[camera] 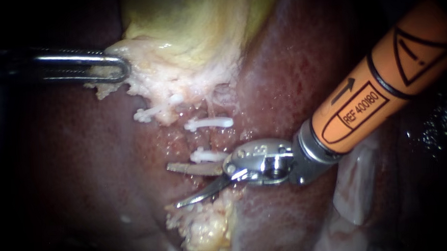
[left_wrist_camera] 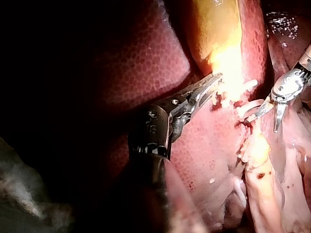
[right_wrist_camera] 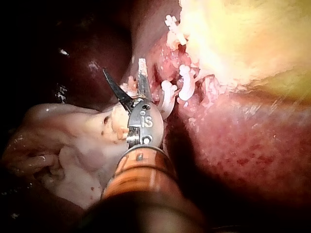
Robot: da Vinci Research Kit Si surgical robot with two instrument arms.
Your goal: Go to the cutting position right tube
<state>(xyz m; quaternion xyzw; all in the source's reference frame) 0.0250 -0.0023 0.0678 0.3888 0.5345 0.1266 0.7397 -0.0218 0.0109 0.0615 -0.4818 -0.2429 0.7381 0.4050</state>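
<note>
- Endoscope view, centre: thin pink right tube point(camera: 213, 139) running down from the neck of the yellow-green gallbladder point(camera: 187, 20), crossed by an upper white plastic clip point(camera: 209, 123) and a lower white plastic clip point(camera: 207, 155); bare stretch between the two, likely the spot meant for the cut.
- Right tool point(camera: 173, 187), orange-sleeved shaft ending in two slim metal blades, spread wide with nothing between them; upper blade just under the lower white plastic clip, so probably short of the cutting spot.
- Left tool point(camera: 121, 68), grey metal, pinching pale fatty tissue point(camera: 144, 81) at the gallbladder's neck, seemingly pulling sideways to stretch the tube and show the clips.
- Dark red liver point(camera: 282, 76) all round, close beside the blade tips.
</note>
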